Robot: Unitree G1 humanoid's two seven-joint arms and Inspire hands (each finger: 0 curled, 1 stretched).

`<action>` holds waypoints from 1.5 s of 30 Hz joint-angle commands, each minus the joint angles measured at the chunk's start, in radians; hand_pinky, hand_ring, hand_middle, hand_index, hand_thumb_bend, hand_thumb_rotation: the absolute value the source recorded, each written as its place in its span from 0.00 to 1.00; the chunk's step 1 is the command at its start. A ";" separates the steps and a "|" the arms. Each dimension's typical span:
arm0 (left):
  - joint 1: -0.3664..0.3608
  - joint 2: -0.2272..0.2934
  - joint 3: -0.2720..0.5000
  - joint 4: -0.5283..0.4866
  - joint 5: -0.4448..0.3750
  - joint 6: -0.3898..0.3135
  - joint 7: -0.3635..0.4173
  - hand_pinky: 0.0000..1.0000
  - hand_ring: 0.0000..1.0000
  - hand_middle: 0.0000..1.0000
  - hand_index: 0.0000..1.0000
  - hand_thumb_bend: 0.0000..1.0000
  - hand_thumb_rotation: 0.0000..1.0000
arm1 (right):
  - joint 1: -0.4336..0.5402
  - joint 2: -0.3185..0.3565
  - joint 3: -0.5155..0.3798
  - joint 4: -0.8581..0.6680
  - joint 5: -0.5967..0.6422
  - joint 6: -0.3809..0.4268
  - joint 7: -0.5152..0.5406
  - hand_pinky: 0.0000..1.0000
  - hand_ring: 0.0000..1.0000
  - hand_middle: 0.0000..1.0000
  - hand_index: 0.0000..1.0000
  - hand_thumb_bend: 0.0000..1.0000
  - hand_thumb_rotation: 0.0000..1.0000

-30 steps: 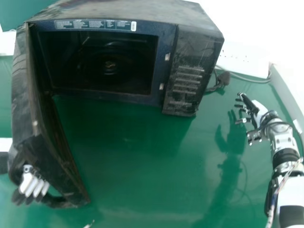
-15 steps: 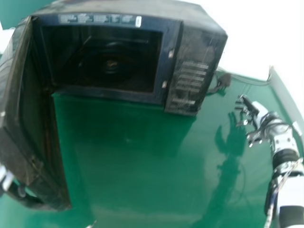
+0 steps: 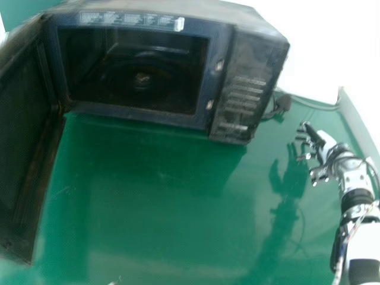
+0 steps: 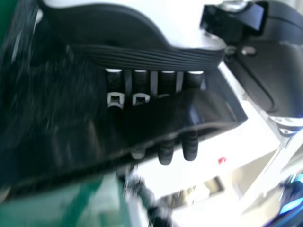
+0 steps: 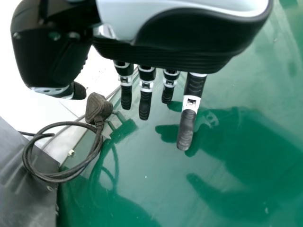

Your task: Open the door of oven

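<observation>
The left hand [image 4: 137, 33] has its fingers [image 4: 166, 153] straight, passed behind the door's glossy black bar handle [image 4: 189, 116], thumb set apart. The dark rectangular oven door [image 3: 21, 154] stands wide open, toward ten o'clock. At about two, the black-and-white right hand [image 3: 324, 140] is relaxed over the shiny green desk [image 3: 154, 202], holding nothing. Beyond, at one, lies a black plug [image 3: 284, 103]; the boxy black oven [image 3: 246, 86] sits between eleven and twelve.
</observation>
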 commanded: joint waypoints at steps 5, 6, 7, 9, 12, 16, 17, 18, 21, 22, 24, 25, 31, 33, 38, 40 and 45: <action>-0.149 0.205 -0.085 0.317 -0.125 -0.222 -0.176 0.27 0.35 0.44 0.50 0.52 0.00 | 0.072 0.007 0.011 0.043 -0.020 0.053 0.014 0.66 0.80 0.87 0.92 0.55 0.72; -0.157 0.224 -0.098 0.351 -0.133 -0.251 -0.180 0.25 0.32 0.43 0.51 0.51 0.00 | 0.072 0.008 0.014 0.043 -0.024 0.049 0.010 0.66 0.80 0.86 0.91 0.55 0.73; -0.176 0.220 -0.098 0.380 -0.141 -0.280 -0.180 0.21 0.27 0.41 0.51 0.51 0.00 | 0.073 0.008 0.014 0.042 -0.024 0.047 0.007 0.66 0.79 0.86 0.91 0.55 0.73; -0.194 0.210 -0.090 0.429 -0.154 -0.356 -0.180 0.20 0.26 0.41 0.51 0.51 0.00 | 0.073 0.008 0.007 0.042 -0.017 0.047 0.011 0.69 0.80 0.86 0.91 0.55 0.69; -0.184 0.208 -0.055 0.478 -0.111 -0.451 -0.172 0.20 0.27 0.43 0.49 0.51 0.00 | 0.074 0.007 0.010 0.042 -0.021 0.044 0.013 0.70 0.82 0.88 0.94 0.55 0.69; -0.265 0.185 -0.090 0.574 -0.186 -0.547 -0.180 0.21 0.29 0.45 0.49 0.51 0.00 | 0.072 0.008 -0.002 0.045 -0.010 0.057 0.008 0.66 0.80 0.86 0.95 0.55 0.71; -0.275 0.187 -0.095 0.604 -0.181 -0.563 -0.180 0.20 0.26 0.43 0.49 0.51 0.00 | 0.072 0.010 -0.007 0.045 -0.006 0.060 0.000 0.66 0.80 0.87 0.94 0.55 0.70; -0.282 0.189 -0.095 0.625 -0.166 -0.582 -0.180 0.20 0.24 0.43 0.50 0.51 0.00 | 0.072 0.010 -0.007 0.044 -0.007 0.062 -0.004 0.64 0.79 0.86 0.93 0.55 0.68; -0.286 0.211 -0.100 0.668 -0.152 -0.581 -0.180 0.22 0.24 0.43 0.50 0.51 0.00 | 0.077 0.008 -0.004 0.043 -0.015 0.047 0.002 0.63 0.81 0.87 0.91 0.54 0.65; -0.282 0.222 -0.099 0.684 -0.140 -0.579 -0.180 0.21 0.23 0.35 0.48 0.51 0.05 | 0.078 0.007 0.003 0.043 -0.021 0.042 0.008 0.65 0.82 0.87 0.92 0.54 0.67; -0.262 0.244 -0.099 0.710 -0.112 -0.554 -0.176 0.19 0.21 0.27 0.47 0.50 0.09 | 0.079 0.009 -0.002 0.043 -0.016 0.044 -0.009 0.70 0.83 0.87 0.92 0.56 0.66; -0.272 0.243 -0.103 0.725 -0.124 -0.539 -0.177 0.18 0.20 0.26 0.47 0.50 0.09 | 0.079 0.009 -0.001 0.043 -0.017 0.046 -0.008 0.69 0.82 0.86 0.92 0.57 0.63; -0.288 0.248 -0.091 0.814 -0.129 -0.497 -0.180 0.22 0.22 0.28 0.47 0.50 0.10 | 0.075 0.005 0.012 0.044 -0.025 0.049 0.006 0.75 0.84 0.89 0.95 0.56 0.68; -0.291 0.247 -0.097 0.827 -0.147 -0.487 -0.180 0.21 0.22 0.27 0.45 0.71 0.41 | 0.075 0.004 0.011 0.044 -0.024 0.050 0.011 0.78 0.85 0.88 0.94 0.55 0.70; -0.308 0.274 -0.095 0.918 -0.151 -0.404 -0.180 0.25 0.24 0.31 0.55 0.91 0.59 | 0.076 0.004 -0.003 0.045 -0.011 0.054 0.023 0.85 0.87 0.90 0.90 0.54 0.67; -0.345 0.232 -0.079 0.913 -0.179 -0.341 -0.100 0.24 0.21 0.29 0.43 0.97 0.57 | 0.074 0.004 -0.002 0.044 -0.015 0.058 0.013 0.84 0.87 0.90 0.91 0.56 0.66; -0.462 0.180 -0.085 0.938 -0.211 -0.282 -0.063 0.13 0.15 0.24 0.43 0.97 0.44 | 0.081 0.002 0.002 0.042 -0.018 0.039 0.025 0.82 0.88 0.90 0.95 0.58 0.67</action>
